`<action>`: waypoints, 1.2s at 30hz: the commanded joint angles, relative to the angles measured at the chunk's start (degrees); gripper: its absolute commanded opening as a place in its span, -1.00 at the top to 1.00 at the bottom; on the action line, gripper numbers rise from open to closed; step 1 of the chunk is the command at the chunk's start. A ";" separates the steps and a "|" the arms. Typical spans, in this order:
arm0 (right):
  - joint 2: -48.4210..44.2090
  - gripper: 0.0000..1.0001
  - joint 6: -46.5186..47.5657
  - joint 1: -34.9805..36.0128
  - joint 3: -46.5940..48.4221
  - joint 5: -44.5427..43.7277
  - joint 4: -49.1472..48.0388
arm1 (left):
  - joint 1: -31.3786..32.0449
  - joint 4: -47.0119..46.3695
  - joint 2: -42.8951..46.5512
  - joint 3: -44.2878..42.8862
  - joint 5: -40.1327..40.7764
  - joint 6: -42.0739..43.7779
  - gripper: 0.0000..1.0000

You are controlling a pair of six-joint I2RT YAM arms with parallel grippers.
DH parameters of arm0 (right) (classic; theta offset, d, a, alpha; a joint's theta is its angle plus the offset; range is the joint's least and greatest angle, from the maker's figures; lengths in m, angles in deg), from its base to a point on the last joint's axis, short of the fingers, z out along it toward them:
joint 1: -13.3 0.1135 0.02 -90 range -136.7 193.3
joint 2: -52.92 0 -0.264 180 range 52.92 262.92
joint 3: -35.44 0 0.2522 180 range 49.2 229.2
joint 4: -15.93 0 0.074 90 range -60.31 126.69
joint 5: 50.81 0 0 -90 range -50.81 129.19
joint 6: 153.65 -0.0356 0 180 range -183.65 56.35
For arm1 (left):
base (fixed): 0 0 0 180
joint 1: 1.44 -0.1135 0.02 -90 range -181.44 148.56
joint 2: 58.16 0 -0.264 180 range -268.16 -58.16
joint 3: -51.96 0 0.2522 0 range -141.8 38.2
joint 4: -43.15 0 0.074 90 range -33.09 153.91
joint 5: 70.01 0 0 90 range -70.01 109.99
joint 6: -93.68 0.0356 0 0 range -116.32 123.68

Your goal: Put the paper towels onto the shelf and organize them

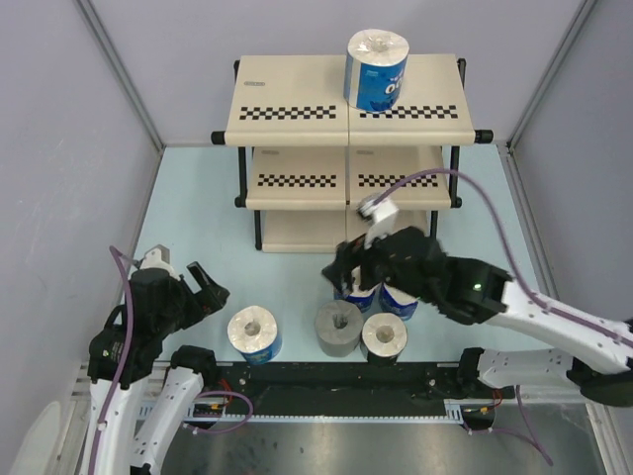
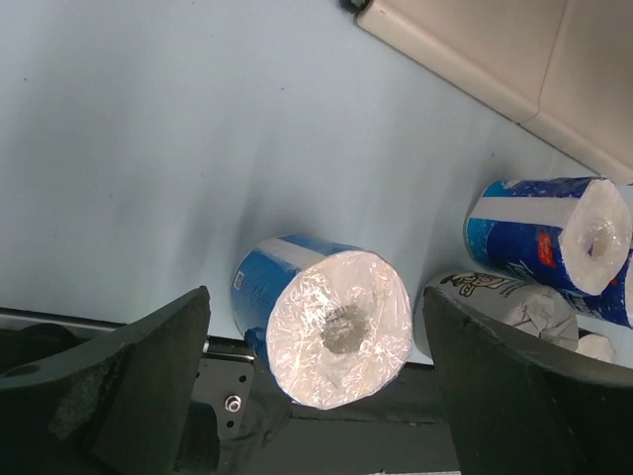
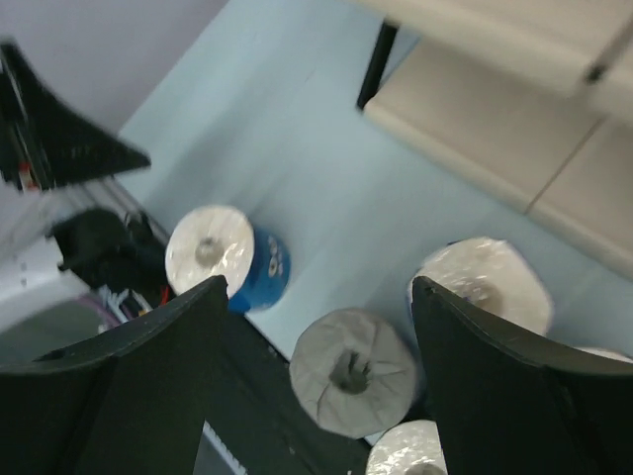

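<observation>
I am reading one blue-printed white paper towel roll [image 1: 376, 67] standing upright on the top board of the three-tier cream-beige shelf with checkered front strips and a black tube frame [image 1: 297, 99], close to the board's middle seam. The other five rolls are sitting on the pale blue table [image 1: 198, 198] in front of the shelf. A blue-wrapped roll [image 1: 255, 333] is at the left and a plain grey roll [image 1: 338, 327] is near it. A dark-wrapped roll [image 1: 384, 336] is just beside the grey one. Two more blue-wrapped rolls [image 1: 401, 299] are just behind, partly hidden under the right arm. The right gripper [image 1: 348, 269] is hovering above that pair, jaws spread wide and holding nothing. The left gripper [image 2: 315, 297] is sitting near the left blue-wrapped roll, jaws likewise apart and empty. In the left wrist view that roll is showing framed between its two fingers.
</observation>
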State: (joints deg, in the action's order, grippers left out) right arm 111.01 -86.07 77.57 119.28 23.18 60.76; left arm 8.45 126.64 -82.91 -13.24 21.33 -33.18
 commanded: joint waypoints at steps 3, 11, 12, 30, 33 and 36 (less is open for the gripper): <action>13.25 -0.61 0.18 12.27 -0.65 -0.07 -6.36 | 0.04 -3.37 -0.12 -2.35 -0.90 1.44 -0.90; 27.69 -0.65 -5.79 12.72 -0.65 6.51 -17.88 | 0.04 -6.81 0.23 -2.00 -3.45 2.40 -0.93; 29.00 -0.66 -6.41 12.63 -0.65 7.30 -19.28 | 0.13 -6.72 0.14 -2.00 -3.45 2.67 -0.93; 43.77 -0.64 -11.60 9.73 1.89 10.03 -25.53 | 0.13 -8.39 1.55 -0.06 -4.86 3.81 -0.94; 45.44 -0.62 -10.99 10.00 3.12 11.08 -24.92 | 0.04 -8.56 1.64 0.20 -5.12 3.99 -0.94; 46.85 -0.58 -10.19 10.61 4.53 10.65 -23.69 | 0.04 -8.74 1.99 0.64 -5.04 4.17 -0.94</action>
State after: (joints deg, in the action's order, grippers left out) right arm 156.29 -96.67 87.40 119.83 33.72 37.51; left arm 8.45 119.93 -81.73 -13.11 17.75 -30.32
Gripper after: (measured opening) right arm 0.808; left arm 0.972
